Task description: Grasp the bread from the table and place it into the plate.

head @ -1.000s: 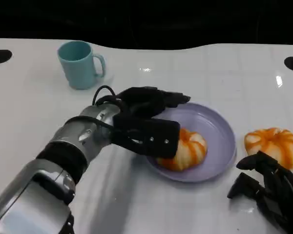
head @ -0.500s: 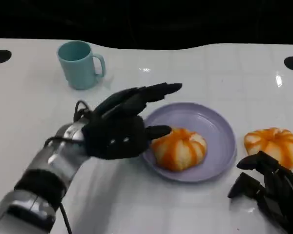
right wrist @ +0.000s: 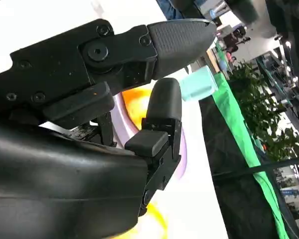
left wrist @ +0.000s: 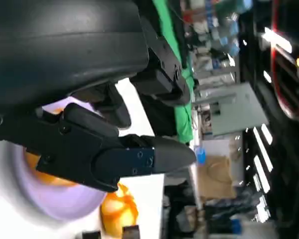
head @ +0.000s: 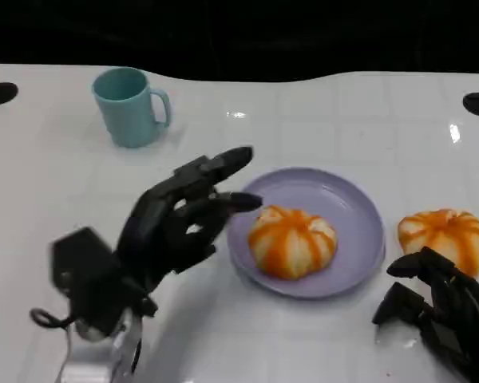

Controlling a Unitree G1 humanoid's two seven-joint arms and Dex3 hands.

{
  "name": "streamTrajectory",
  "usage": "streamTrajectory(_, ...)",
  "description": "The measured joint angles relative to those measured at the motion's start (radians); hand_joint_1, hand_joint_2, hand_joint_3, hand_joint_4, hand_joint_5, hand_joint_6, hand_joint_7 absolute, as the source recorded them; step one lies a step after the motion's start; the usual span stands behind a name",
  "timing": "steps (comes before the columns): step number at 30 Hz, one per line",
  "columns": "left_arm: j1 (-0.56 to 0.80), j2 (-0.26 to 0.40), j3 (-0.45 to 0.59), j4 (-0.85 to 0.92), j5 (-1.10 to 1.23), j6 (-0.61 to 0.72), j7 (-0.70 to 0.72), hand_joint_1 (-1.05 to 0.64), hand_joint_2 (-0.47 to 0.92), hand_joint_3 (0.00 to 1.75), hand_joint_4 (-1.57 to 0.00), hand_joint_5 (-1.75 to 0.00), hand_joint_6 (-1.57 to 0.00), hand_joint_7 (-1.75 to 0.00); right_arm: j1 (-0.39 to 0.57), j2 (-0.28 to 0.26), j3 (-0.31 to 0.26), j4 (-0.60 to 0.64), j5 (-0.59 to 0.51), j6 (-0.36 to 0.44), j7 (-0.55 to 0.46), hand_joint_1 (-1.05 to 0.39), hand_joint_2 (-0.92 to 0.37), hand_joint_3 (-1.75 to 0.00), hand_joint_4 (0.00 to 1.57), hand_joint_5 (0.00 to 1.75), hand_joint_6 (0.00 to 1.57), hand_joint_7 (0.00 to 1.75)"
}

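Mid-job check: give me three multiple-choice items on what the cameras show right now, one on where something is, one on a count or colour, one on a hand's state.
1. Where does the mug stand?
A. on the plate
B. on the table beyond the left hand
C. beside the right hand

2. How many orange-striped breads are in view?
A. one
B. two
C. three

3. What is the left hand doing?
A. gripping a bread
B. holding the mug
C. holding nothing, fingers spread

Answers:
1 B: the teal mug sits on the white table, far side of the left hand.
2 B: one bread in the plate on the lilac plate, one bread on the table near the right hand.
3 C: its fingers are apart beside the plate's rim, clear of the bread.
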Motion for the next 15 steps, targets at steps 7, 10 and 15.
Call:
streamTrajectory(7, 0.18, 0.007, 0.056, -0.314, -0.251, 0.389, -0.038, -0.56, 0.92, 0.46, -0.66, -1.74, -0.66, -1.16, 0.021, 0.004, 0.003, -0.046, 0.001, 0.049, -0.026, -0.57, -0.92, -0.18, 0.65, 1.55, 0.61, 1.22)
streamTrajectory(10, 0.23, 0.001, 0.088, -0.375, -0.328, 0.486, -0.045, -0.55, 0.92, 0.44, -0.73, -1.75, -0.64, -1.35, 0.028, 0.005, 0.003, -0.068, 0.002, 0.072, -0.039, -0.56, -0.92, -0.18, 0.65, 1.56, 0.62, 1.23)
streamTrajectory(15, 0.314, -0.022, 0.123, -0.461, -0.428, 0.623, -0.044, -0.54, 0.92, 0.4, -0.8, -1.75, -0.6, -1.61, 0.039, 0.009, 0.002, -0.096, 0.004, 0.102, -0.051, -0.54, -0.92, -0.18, 0.65, 1.57, 0.64, 1.22)
